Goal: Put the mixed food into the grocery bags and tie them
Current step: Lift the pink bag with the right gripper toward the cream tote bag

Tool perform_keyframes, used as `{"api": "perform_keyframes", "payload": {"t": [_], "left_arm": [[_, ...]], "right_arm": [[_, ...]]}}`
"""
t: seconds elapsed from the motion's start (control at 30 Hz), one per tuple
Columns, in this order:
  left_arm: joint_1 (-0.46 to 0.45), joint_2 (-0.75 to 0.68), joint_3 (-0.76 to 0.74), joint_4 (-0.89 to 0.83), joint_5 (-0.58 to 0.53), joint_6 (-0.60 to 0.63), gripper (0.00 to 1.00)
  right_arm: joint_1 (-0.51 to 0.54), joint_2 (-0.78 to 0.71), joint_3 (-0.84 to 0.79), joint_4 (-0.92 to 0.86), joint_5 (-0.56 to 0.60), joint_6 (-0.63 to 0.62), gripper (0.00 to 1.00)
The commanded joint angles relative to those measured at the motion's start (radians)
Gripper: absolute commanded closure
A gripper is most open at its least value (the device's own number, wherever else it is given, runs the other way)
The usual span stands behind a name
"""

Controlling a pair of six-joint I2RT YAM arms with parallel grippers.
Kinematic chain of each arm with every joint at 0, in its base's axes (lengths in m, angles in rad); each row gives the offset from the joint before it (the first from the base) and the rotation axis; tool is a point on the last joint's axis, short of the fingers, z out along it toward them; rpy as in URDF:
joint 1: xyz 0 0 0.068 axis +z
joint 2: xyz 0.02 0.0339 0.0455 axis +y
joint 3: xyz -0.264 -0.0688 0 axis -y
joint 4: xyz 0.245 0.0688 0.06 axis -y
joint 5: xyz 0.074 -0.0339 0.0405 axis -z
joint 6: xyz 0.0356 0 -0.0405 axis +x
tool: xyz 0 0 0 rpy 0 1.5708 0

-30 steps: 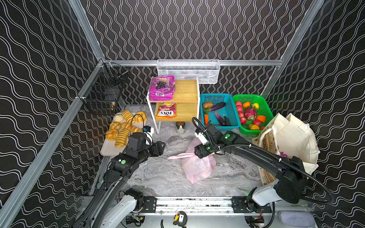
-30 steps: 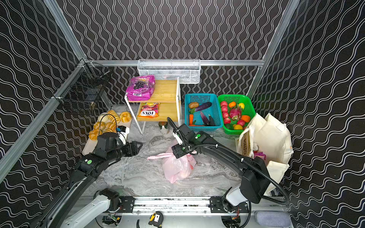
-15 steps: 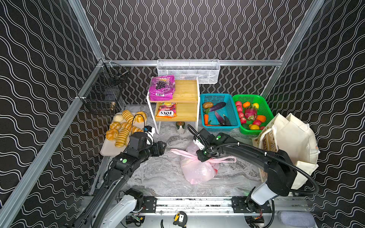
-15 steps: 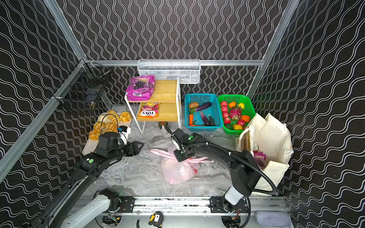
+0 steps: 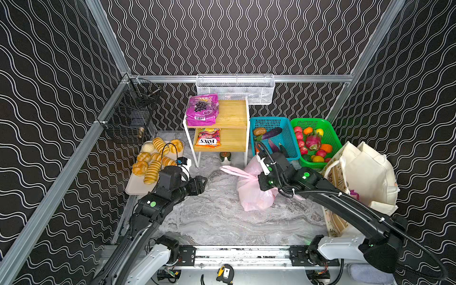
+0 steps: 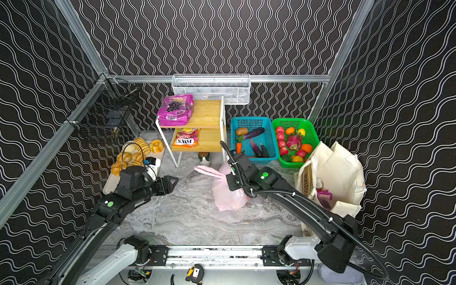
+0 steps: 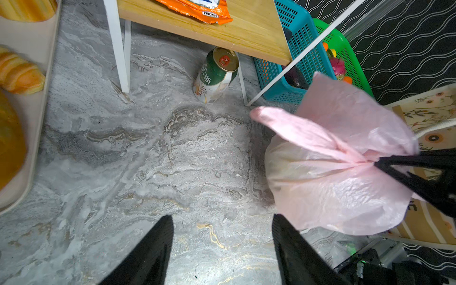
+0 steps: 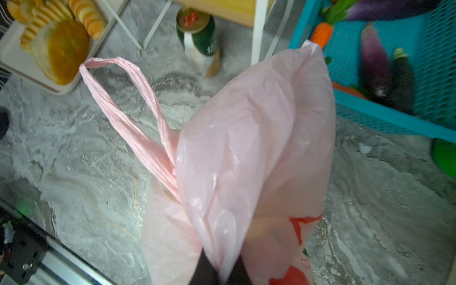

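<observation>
The pink plastic bag (image 5: 251,195) (image 6: 227,195) hangs filled over the marble table. My right gripper (image 5: 259,177) (image 8: 222,271) is shut on its gathered top, and in the left wrist view its fingertips (image 7: 380,164) pinch the neck. One loop handle (image 8: 118,81) sticks out to the left. Something red (image 8: 291,276) shows through the film. My left gripper (image 5: 203,181) (image 7: 222,217) hangs open and empty left of the bag. The cream tote (image 5: 365,172) stands at the right. A magenta pouch (image 5: 202,109) and an orange pouch (image 5: 208,138) lie on the wooden shelf.
A green and white can (image 5: 225,156) (image 7: 217,74) stands under the wooden shelf (image 5: 234,116). A blue basket (image 5: 291,123) and a green basket (image 5: 330,130) with vegetables and fruit sit behind the bag. A tray (image 5: 138,190) of bread lies at the left.
The right gripper has shut on the bag's top and drawn it up and a little to the right, bunching the neck. The left arm has not moved.
</observation>
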Motion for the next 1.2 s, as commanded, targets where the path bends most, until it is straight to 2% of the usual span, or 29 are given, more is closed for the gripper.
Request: {"api": "perform_keyframes", "payload": {"t": [0.0, 0.17, 0.33, 0.43, 0.53, 0.7, 0.8, 1.0, 1.17], "left_arm": [[0.001, -0.006, 0.01, 0.007, -0.012, -0.012, 0.32], [0.001, -0.003, 0.031, 0.004, -0.003, 0.0, 0.32], [0.0, 0.0, 0.032, 0.007, -0.045, 0.004, 0.28], [0.001, 0.006, 0.047, 0.01, -0.057, 0.022, 0.22], [0.001, 0.015, 0.066, -0.001, -0.066, 0.043, 0.21], [0.001, 0.034, 0.07, -0.007, -0.046, 0.058, 0.2], [0.001, 0.049, 0.068, 0.0, -0.025, 0.046, 0.2], [0.001, 0.036, 0.021, 0.059, -0.013, 0.026, 0.21], [0.001, 0.065, 0.053, 0.057, 0.007, 0.07, 0.21]], "right_arm": [[-0.004, -0.067, 0.004, 0.09, 0.139, 0.013, 1.0], [-0.065, -0.148, 0.134, 0.028, 0.274, 0.022, 1.0], [-0.229, -0.17, 0.336, -0.015, 0.36, -0.047, 1.0], [-0.289, -0.162, 0.428, -0.01, 0.514, -0.13, 1.0], [-0.331, -0.161, 0.495, 0.018, 0.651, -0.22, 1.0], [-0.368, -0.244, 0.412, 0.247, 0.847, -0.476, 1.0], [-0.394, -0.312, 0.326, 0.35, 0.898, -0.593, 1.0], [-0.432, -0.349, 0.239, 0.185, 0.933, -0.522, 1.0], [-0.536, -0.396, 0.158, 0.354, 0.962, -0.584, 1.0]]}}
